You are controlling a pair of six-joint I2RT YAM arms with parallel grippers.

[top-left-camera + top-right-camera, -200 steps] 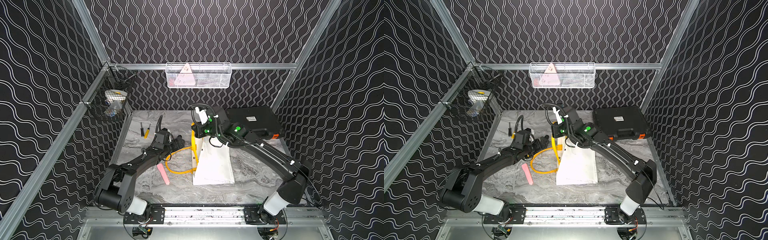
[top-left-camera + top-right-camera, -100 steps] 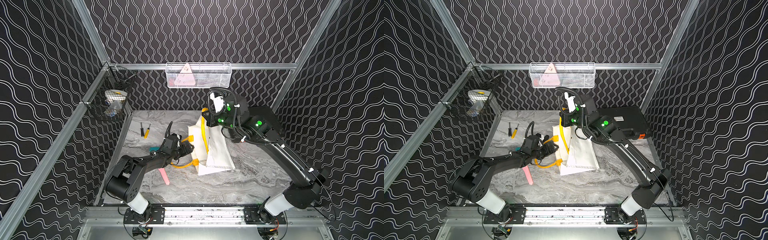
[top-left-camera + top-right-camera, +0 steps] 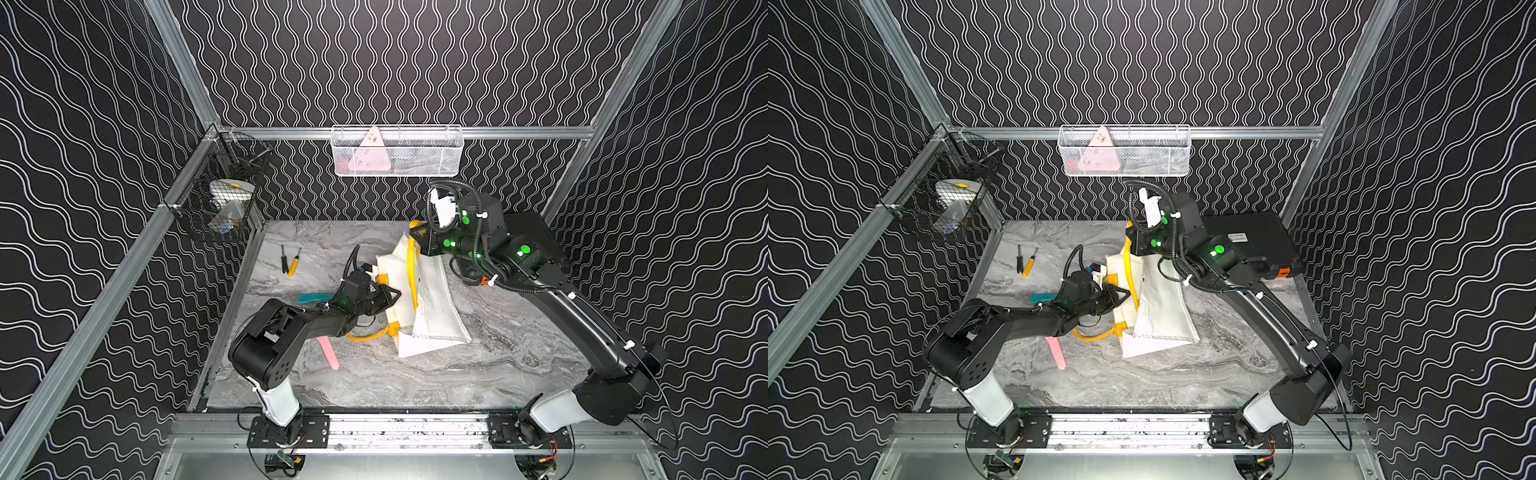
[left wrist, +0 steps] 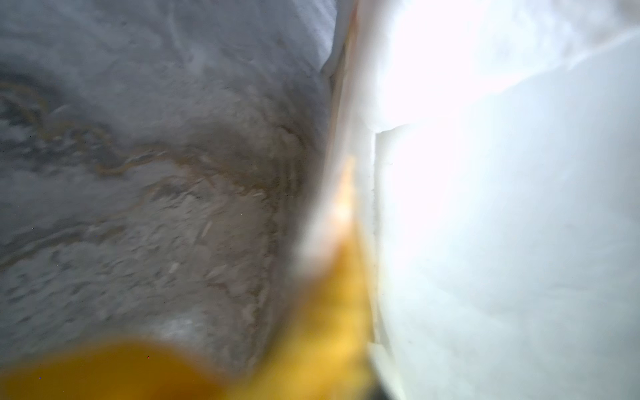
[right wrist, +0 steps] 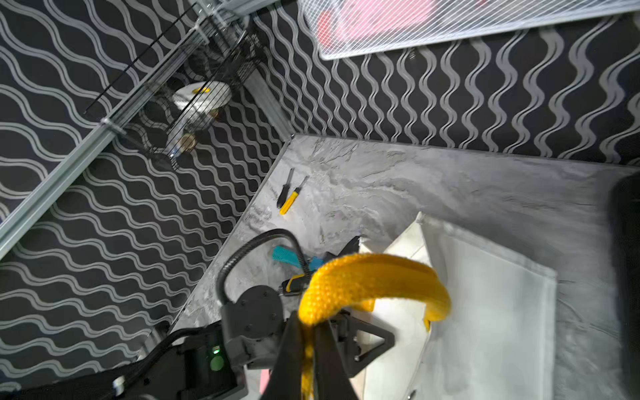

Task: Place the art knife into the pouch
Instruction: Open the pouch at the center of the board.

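left gripper (image 3: 392, 294) has advanced to the pouch (image 3: 436, 299) rim, fingers pressed together; fabric caught or not, cannot tell. right gripper (image 5: 309, 329) pinches one yellow handle (image 5: 374, 277), raised. pouch lies on the table (image 3: 415, 374), centre. art knife not identifiable among loose tools (image 3: 328, 353).

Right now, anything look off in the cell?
Yes: the pouch hangs lopsided, hoisted by one yellow handle pinched in the right gripper, its bottom resting on the table. The second handle trails loose on the table. The left gripper is shut at the rim; grip unclear.
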